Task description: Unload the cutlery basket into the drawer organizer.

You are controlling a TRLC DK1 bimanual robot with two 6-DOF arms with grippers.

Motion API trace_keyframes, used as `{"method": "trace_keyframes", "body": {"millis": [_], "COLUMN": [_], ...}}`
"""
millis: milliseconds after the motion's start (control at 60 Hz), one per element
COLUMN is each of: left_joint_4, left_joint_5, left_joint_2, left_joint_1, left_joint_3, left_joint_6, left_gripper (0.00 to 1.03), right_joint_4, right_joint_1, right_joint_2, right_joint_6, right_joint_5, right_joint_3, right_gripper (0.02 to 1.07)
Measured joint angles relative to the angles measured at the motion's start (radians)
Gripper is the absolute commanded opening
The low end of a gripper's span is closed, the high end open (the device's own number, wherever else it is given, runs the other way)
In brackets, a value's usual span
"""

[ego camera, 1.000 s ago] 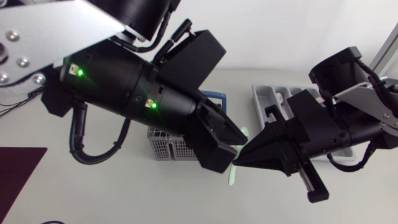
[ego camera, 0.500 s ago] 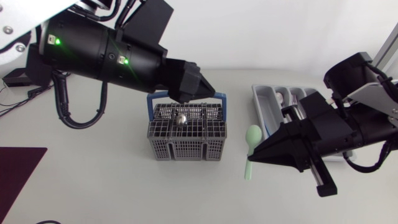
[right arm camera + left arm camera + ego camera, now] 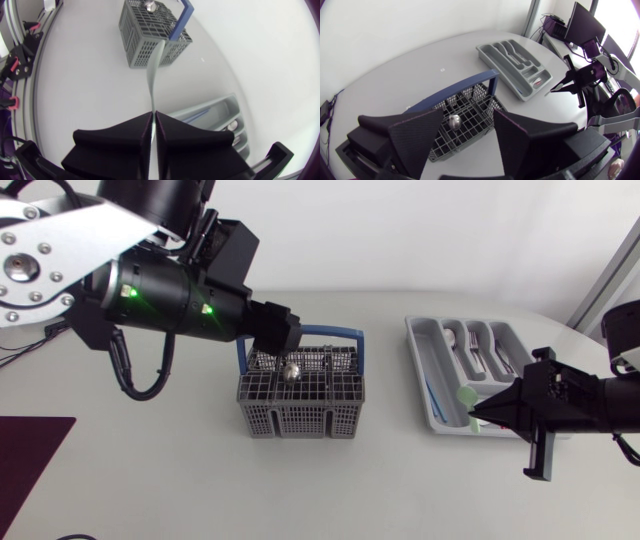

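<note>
A grey mesh cutlery basket (image 3: 300, 405) with a blue handle (image 3: 340, 333) stands mid-table, and a rounded metal piece (image 3: 292, 370) sticks up inside it. My left gripper (image 3: 278, 330) hovers open over the basket's back left corner; in the left wrist view the basket (image 3: 470, 107) lies ahead of the left gripper (image 3: 468, 114), between the spread fingers. My right gripper (image 3: 478, 416) is shut on a pale green spoon (image 3: 467, 394) at the front edge of the grey drawer organizer (image 3: 425, 375). The right wrist view shows the right gripper (image 3: 154, 115) pinching the spoon's handle (image 3: 155, 70).
Several metal cutlery pieces (image 3: 470, 345) lie in the organizer's compartments. A dark maroon mat (image 3: 30, 460) sits at the table's front left corner. Bare white tabletop lies between the basket and the organizer and along the front.
My left gripper let go of the green spoon, opened and drew back to the left over the basket. The right arm carried the spoon rightward to the organizer.
</note>
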Motion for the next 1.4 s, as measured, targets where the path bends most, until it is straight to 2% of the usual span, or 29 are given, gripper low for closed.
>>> {"method": "trace_keyframes", "body": {"millis": [267, 550, 917, 1083, 1100, 1183, 1250, 1300, 1400], "left_joint_4": [0.004, -0.005, -0.02, -0.031, -0.034, -0.047, -0.051, -0.055, -0.058], "left_joint_5": [-0.04, -0.058, -0.058, -0.062, -0.062, -0.066, -0.066, -0.066, -0.066], "left_joint_2": [0.017, 0.037, 0.037, 0.037, 0.037, 0.037, 0.037, 0.037, 0.037], "left_joint_1": [0.001, 0.001, 0.001, -0.002, -0.002, -0.005, -0.006, -0.006, -0.006], "left_joint_3": [-0.01, -0.01, -0.011, -0.012, -0.012, -0.012, -0.012, -0.012, -0.012], "left_joint_6": [0.016, 0.04, 0.069, 0.092, 0.095, 0.098, 0.104, 0.107, 0.117], "left_gripper": [0.9, 0.9, 0.9, 0.9, 0.9, 0.91, 0.92, 0.92, 0.92], "right_joint_4": [0.208, 0.474, 0.892, 1.008, 1.016, 1.05, 1.066, 1.081, 1.086], "right_joint_1": [-0.118, -0.226, -0.24, -0.226, -0.224, -0.214, -0.212, -0.212, -0.211], "right_joint_2": [0.014, 0.185, 0.477, 0.547, 0.552, 0.568, 0.57, 0.569, 0.546], "right_joint_6": [-0.165, -0.318, -0.397, -0.415, -0.417, -0.421, -0.422, -0.422, -0.42], "right_joint_5": [0.114, 0.217, 0.404, 0.45, 0.454, 0.467, 0.474, 0.475, 0.475], "right_joint_3": [-0.121, -0.162, -0.218, -0.23, -0.23, -0.235, -0.246, -0.249, -0.249], "right_gripper": [0.08, 0.08, 0.08, 0.08, 0.09, 0.28, 0.49, 0.61, 0.75]}}
